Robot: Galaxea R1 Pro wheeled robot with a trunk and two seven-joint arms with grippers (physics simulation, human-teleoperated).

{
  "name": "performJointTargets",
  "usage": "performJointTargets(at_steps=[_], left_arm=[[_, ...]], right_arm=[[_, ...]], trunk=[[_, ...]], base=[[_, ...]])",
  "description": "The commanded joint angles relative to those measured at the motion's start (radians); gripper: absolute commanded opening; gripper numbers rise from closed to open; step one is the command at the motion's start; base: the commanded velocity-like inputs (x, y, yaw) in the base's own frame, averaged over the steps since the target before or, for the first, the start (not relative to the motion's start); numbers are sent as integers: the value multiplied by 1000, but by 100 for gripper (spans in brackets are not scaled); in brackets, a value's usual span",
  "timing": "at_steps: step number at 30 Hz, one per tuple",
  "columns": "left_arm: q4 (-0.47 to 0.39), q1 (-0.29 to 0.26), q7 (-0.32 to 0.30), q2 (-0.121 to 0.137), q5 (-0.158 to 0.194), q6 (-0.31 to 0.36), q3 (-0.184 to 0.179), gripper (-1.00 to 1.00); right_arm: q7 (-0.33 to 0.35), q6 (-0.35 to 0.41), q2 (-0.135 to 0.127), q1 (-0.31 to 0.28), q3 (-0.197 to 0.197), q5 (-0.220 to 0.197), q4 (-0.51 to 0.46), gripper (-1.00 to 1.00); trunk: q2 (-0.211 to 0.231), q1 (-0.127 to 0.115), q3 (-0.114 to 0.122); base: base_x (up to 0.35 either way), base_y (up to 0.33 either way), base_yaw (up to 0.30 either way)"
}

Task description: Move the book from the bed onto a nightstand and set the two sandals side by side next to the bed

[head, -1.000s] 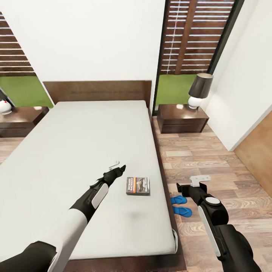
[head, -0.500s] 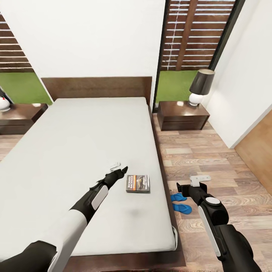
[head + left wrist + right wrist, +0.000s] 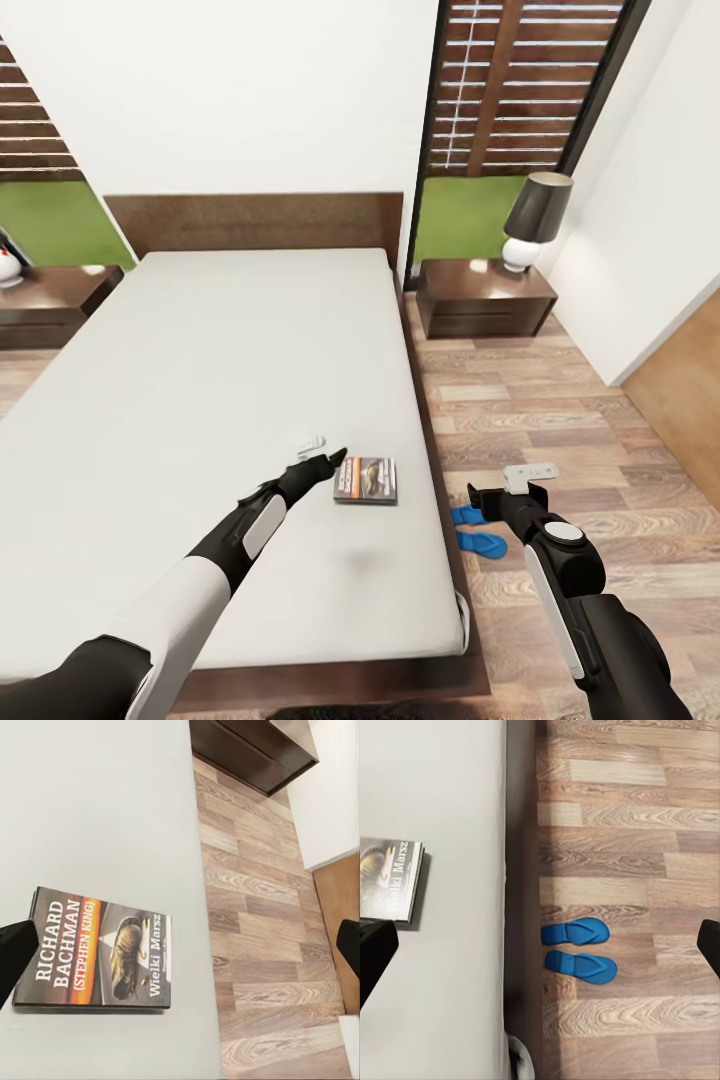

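The book (image 3: pixel 365 481) lies flat on the light-grey mattress of the bed (image 3: pixel 200 380), close to its right edge and toward the near end. Its cover faces up, dark with an orange band and white letters. The left gripper (image 3: pixel 325 466) hovers just beside the left side of the book, very close to it or perhaps touching the edge; I cannot tell which. In the left wrist view the two fingertips stand far apart, one at the book's edge and the other out over the floor, so this gripper is spread and grasps nothing.

The two blue sandals (image 3: pixel 477 530) lie on the wooden floor (image 3: pixel 560 420) just beside the right side of the bed, side by side and nearly parallel. I judge this part of the task is already done. The right gripper (image 3: pixel 507 495) hangs above them, spread wide and empty.

So the step in hand is the pickup of the book. The next move calls for the fingers to come down around the thin book and clench on it, which may be difficult because it lies flat. After that it must go to the nightstand (image 3: pixel 485 297) with the lamp (image 3: pixel 531 232), far on the right.
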Motion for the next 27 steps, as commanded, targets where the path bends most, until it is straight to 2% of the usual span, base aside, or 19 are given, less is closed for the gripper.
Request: performJointTargets(at_steps=[1,15,27], left_arm=[[0,-1,-6,0,11,8,-1,100],[-5,-2,-17,-1,18,52,5,100],[-8,-3,-13,-1,45,78,17,100]], right_arm=[[-5,6,-1,-1,3,2,-1,100],[-5,5,-1,-1,4,2,-1,100],[-5,5,-1,-1,3,2,-1,100]], trunk=[[-2,0,-3],[-2,0,-26],[-2,0,-46]], base=[[0,0,0],[0,0,0],[0,0,0]])
